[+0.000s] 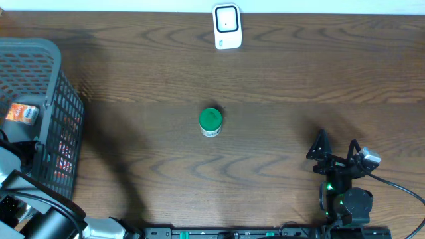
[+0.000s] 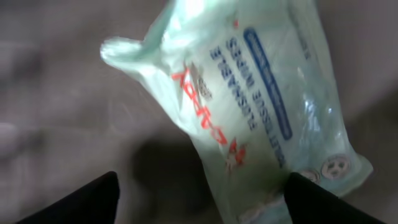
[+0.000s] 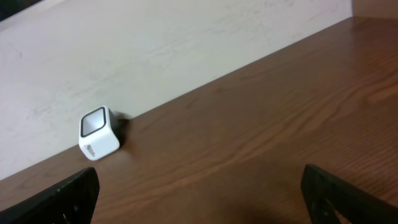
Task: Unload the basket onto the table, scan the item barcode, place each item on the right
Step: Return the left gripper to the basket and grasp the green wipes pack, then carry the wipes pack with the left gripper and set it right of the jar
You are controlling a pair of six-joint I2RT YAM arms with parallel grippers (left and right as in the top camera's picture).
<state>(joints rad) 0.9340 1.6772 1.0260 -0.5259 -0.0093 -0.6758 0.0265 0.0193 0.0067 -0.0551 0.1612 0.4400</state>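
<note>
From above, the white box-shaped barcode scanner [image 1: 227, 26] stands at the far edge of the wooden table [image 1: 299, 73]. A small jar with a green lid [image 1: 210, 121] sits nearer me than the scanner, well apart from it, and the grey plastic mesh basket [image 1: 63, 133] is far to the scanner's left. My right gripper [image 1: 337, 141] rests nearer me, to the scanner's right, fingers spread and holding nothing. My left arm [image 1: 26, 206] runs in beside the basket, its gripper hidden. Through my left wrist camera, a pale green soft plastic pack of flushable wipes [image 2: 249, 106] lies tilted just beyond my left gripper [image 2: 202, 186], whose fingers stand wide either side of its lower end, not pinching it. I judge it lies in the basket, left of the scanner, though this view cannot confirm that. It looks light, squashy and slick, so I would pinch gently across the fuller middle; no barcode shows. Through my right wrist camera, the scanner [image 3: 98, 134] sits beyond my spread right gripper [image 3: 199, 186].
</note>
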